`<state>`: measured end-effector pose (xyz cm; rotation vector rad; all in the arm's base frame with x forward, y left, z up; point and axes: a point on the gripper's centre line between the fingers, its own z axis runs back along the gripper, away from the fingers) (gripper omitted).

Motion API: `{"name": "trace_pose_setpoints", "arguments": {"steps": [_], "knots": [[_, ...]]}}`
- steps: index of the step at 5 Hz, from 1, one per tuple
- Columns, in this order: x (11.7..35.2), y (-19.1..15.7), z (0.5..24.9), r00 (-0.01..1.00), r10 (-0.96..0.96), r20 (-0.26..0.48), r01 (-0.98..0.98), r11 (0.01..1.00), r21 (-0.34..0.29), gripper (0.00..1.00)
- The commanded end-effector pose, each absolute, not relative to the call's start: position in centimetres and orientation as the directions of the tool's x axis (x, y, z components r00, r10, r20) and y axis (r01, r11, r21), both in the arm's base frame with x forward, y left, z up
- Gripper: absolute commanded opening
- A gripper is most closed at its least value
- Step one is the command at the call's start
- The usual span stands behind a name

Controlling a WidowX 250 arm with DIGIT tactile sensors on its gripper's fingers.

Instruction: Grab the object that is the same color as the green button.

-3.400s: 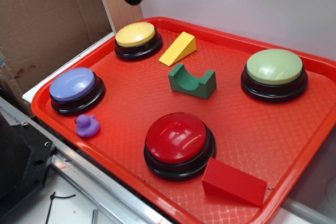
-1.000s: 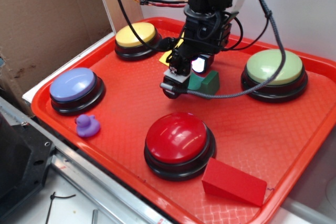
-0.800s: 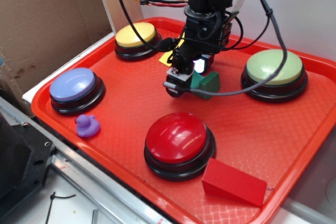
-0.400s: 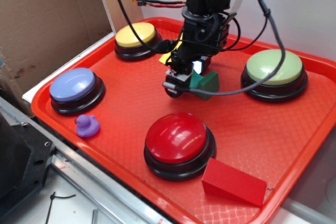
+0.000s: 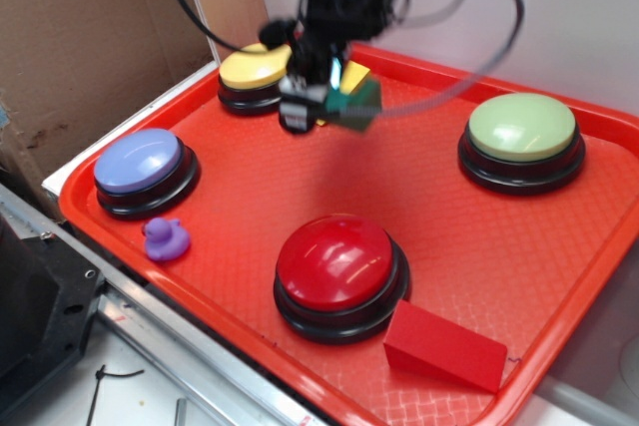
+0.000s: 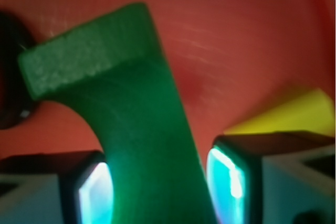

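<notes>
- Your arm comes in from 12 o'clock, blurry, wires trailing behind it.
- Your gripper (image 5: 329,105) points down, up in the air.
- Its fingers (image 6: 231,174) squeeze the green block (image 6: 142,145).

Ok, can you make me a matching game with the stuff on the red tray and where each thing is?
Things:
1. green block
2. purple duck
3. red block
4. green button

Places:
A. beside the purple button
B. far right of the tray
C. held in the gripper, off the tray
D. next to the red button

Pairs: 1-C, 2-A, 3-D, 4-B
</notes>
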<state>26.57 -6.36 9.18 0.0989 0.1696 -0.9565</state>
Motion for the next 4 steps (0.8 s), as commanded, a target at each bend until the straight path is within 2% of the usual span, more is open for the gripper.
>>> {"name": "trace_pose_setpoints", "arguments": {"steps": [1,2,3,4], "knots": [[20.9,-5.0,20.5,0.896,-0.44,0.062,0.44,0.898,0.014,0.0],[20.2,-5.3,25.4,0.972,-0.208,0.108,0.209,0.978,-0.004,0.0],[20.0,-5.4,30.1,0.969,-0.222,0.104,0.222,0.975,0.018,0.0],[20.2,-5.4,29.3,0.971,-0.228,0.075,0.225,0.973,0.05,0.0]]}}
